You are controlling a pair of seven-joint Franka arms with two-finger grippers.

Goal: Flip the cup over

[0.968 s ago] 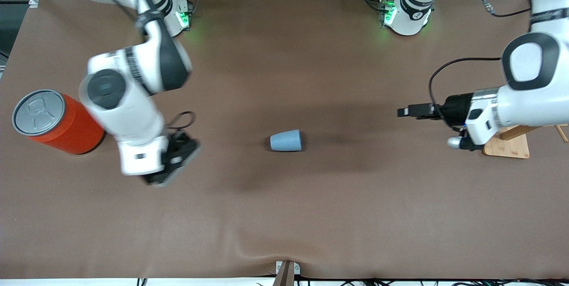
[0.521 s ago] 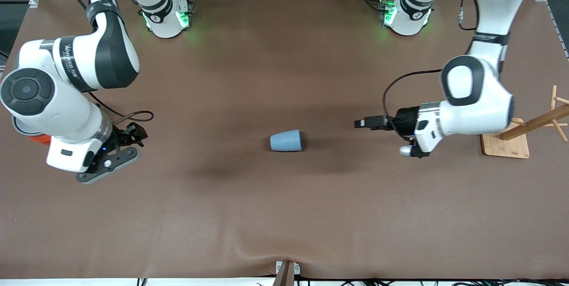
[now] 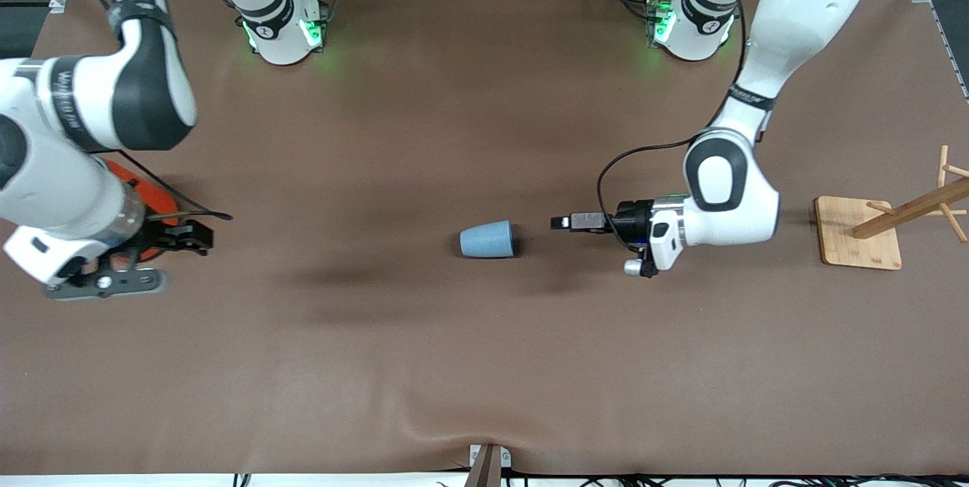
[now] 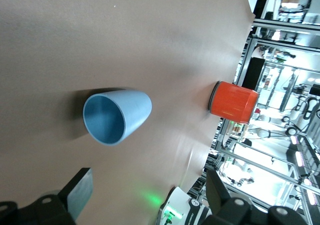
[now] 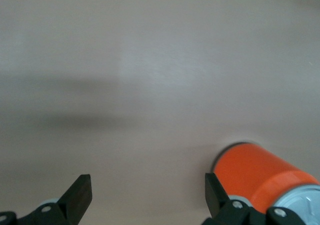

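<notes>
Table surface [image 5: 160, 60]: brown, bare, crossed by a soft dark shadow.
Orange can [image 5: 260, 177]: seen standing beside one finger, grey lid partly shown.
Right gripper [image 5: 147, 195]: fingers spread wide, nothing held.

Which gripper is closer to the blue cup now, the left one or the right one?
Left. The left gripper, open, is still well short of the cup, facing its mouth. The right gripper, open, is by the orange can.
</notes>
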